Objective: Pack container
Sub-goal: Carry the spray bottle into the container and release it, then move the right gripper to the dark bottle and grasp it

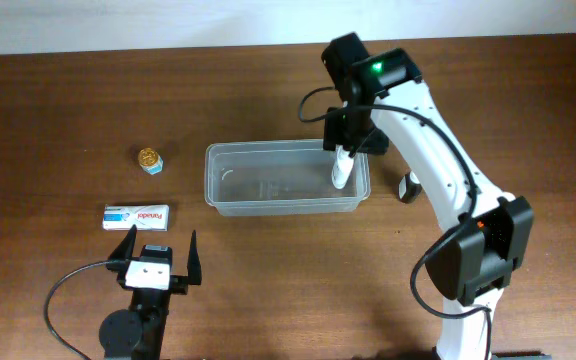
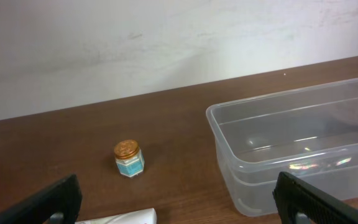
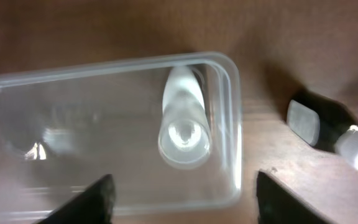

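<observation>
The container (image 1: 268, 185) is a clear plastic tub in the middle of the table. A white bottle (image 1: 341, 170) stands at its right end, leaning a little. My right gripper (image 1: 355, 138) hangs above that end, open and empty; in the right wrist view its fingers (image 3: 182, 199) are spread wide over the container's (image 3: 73, 124) rim, clear of the white bottle (image 3: 183, 124). My left gripper (image 1: 158, 255) is open and empty at the front left. The left wrist view shows the container (image 2: 272, 130) to the right of its fingers (image 2: 179, 205).
A small jar with a gold lid (image 1: 149, 158) (image 2: 128, 158) and a white flat box (image 1: 136, 215) (image 2: 120, 218) lie left of the container. A dark bottle with a white cap (image 1: 408, 186) (image 3: 328, 127) lies on the table right of the container.
</observation>
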